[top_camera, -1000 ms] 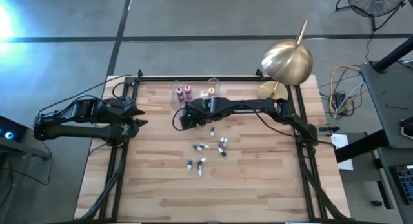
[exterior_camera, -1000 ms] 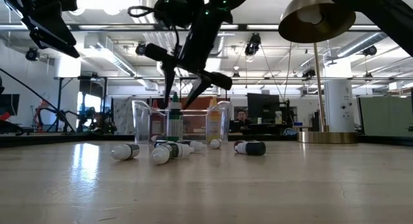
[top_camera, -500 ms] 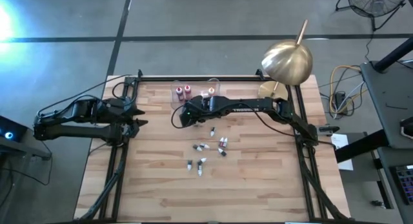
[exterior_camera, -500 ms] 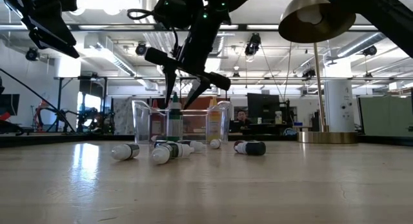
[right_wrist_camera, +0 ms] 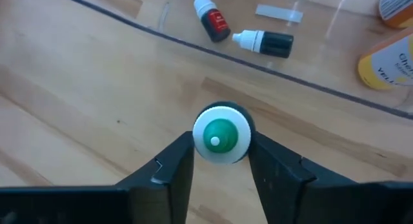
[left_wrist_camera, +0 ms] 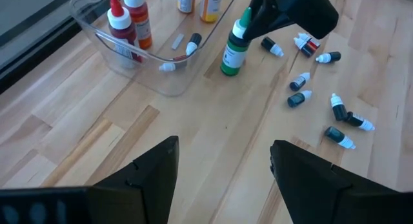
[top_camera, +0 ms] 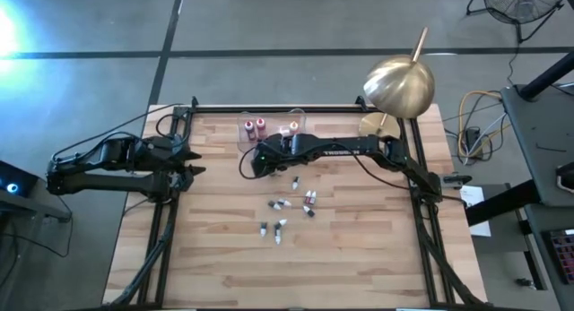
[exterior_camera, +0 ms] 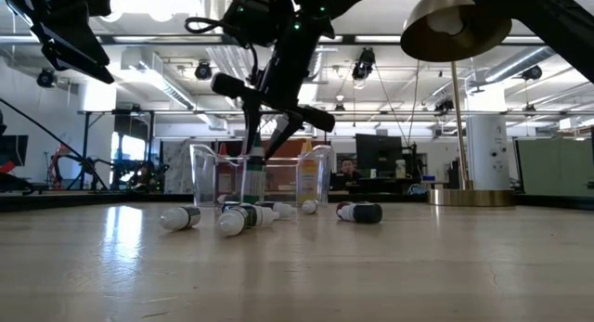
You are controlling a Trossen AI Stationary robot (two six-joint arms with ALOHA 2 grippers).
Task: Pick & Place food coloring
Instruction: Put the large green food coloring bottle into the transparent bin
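A green bottle [left_wrist_camera: 232,53] with a white collar and green tip stands upright on the wood just outside the near wall of the clear tray [left_wrist_camera: 97,33]. My right gripper [right_wrist_camera: 221,146] hangs straight over it, fingers down on either side of its cap; the same gripper [top_camera: 255,160] shows near the table's middle. Several tiny dropper bottles [top_camera: 285,205] lie scattered on the table nearer than that. Red and orange bottles [left_wrist_camera: 135,24] stand in the tray, and two tiny ones [right_wrist_camera: 261,42] lie in it. My left gripper [left_wrist_camera: 222,166] waits open at the table's left side. My right gripper has the green bottle's white collar [right_wrist_camera: 244,135], at its top, between its two fingers [right_wrist_camera: 177,159]. The fingers come from above, pointing down. The bottle stays upright with its base [left_wrist_camera: 229,70] on the table beside the tray.
A brass lamp [top_camera: 399,82] stands at the table's far right corner. The tray [top_camera: 269,132] sits at the far middle, right behind the green bottle. Bare wood lies along the near part of the table [top_camera: 287,275]. A person sits far off in the room [exterior_camera: 348,169].
My right gripper has come down a little over the green bottle's cap, so its fingers now flank the collar. The bottle has stayed standing in the same spot.
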